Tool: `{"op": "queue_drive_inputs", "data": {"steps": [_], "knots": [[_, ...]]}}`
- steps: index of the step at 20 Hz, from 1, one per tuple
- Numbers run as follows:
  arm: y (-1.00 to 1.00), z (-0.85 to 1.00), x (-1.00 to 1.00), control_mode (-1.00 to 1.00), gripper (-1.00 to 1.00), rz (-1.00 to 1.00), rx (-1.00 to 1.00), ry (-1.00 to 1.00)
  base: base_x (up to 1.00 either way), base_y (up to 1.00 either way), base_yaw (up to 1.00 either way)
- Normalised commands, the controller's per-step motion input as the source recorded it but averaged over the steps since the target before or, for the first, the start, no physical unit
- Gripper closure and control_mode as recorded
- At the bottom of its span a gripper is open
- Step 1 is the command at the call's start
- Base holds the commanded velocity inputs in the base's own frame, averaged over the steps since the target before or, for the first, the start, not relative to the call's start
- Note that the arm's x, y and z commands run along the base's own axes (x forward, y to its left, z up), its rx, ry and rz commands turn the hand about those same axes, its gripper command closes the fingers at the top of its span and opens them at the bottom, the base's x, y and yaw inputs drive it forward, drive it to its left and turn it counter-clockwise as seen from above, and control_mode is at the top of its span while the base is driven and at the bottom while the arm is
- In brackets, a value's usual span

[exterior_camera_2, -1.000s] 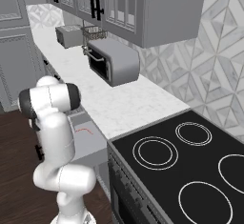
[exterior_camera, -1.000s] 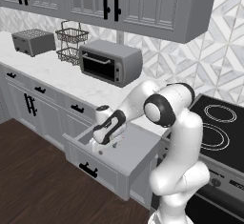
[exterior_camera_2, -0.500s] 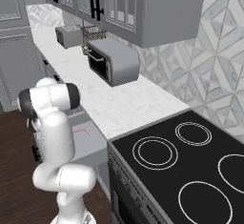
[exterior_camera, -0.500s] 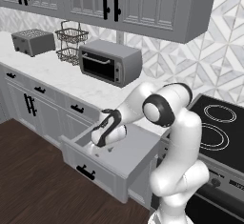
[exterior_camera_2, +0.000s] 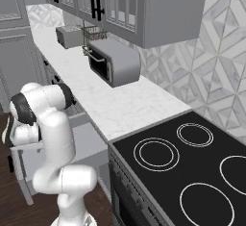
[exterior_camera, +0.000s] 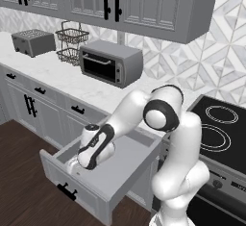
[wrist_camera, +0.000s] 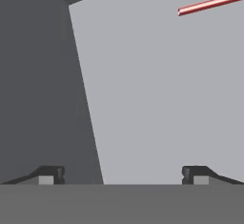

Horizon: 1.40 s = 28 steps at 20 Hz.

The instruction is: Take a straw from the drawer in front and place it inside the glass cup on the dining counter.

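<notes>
A: Your pincer (wrist_camera: 123,174) is down inside the open drawer (exterior_camera: 126,172), jaws wide apart with nothing between them. You see the two finger tips (wrist_camera: 46,175) low in the hand view, over bare grey drawer floor.

B: And the straw?

A: The straw (wrist_camera: 212,3) lies flat on the drawer floor, up toward the top right corner of the hand view and running off its right edge. It is well apart from your finger tips, so you are not lined up on it yet.

B: What does it look like?

A: Thin, red with a pale highlight along its length. You can see only one end and a short run of it.

B: So how do you want me to take it?

A: Shift the hand toward the straw until it sits midway between the tips. Turn the wrist so the jaws cross its length rather than run along it. Then lower until the tips nearly touch the floor and close gently. It is slim and round, so I judge it may roll or slip out if you close off-centre. Mind the dark drawer wall (wrist_camera: 43,85) on the left of the hand view.
</notes>
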Motion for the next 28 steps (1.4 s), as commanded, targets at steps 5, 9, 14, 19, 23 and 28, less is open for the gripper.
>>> {"op": "queue_drive_inputs", "data": {"steps": [5, 9, 14, 19, 23, 28], "knots": [[0.91, 0.25, -0.54, -1.0, -1.0, 0.0, 0.0, 0.0, 0.0, 0.0, 0.0], [-0.02, 0.78, 0.09, -1.0, -1.0, -0.08, -0.09, -0.09, 0.0, 0.0, 0.0], [-0.45, 0.77, 0.58, -1.0, -1.0, -0.09, -0.21, -0.12, 0.0, 0.0, 0.0], [-0.33, 0.16, 0.8, -1.0, -1.0, -0.04, -0.18, -0.03, 0.0, 0.0, 0.0], [-0.1, -0.02, 0.77, -1.0, -1.0, 0.0, -0.02, 0.03, 0.0, 0.0, 0.0], [-0.22, -0.24, 0.56, -1.0, -1.0, 0.0, -0.01, 0.03, 0.0, 0.0, 0.0]]}}
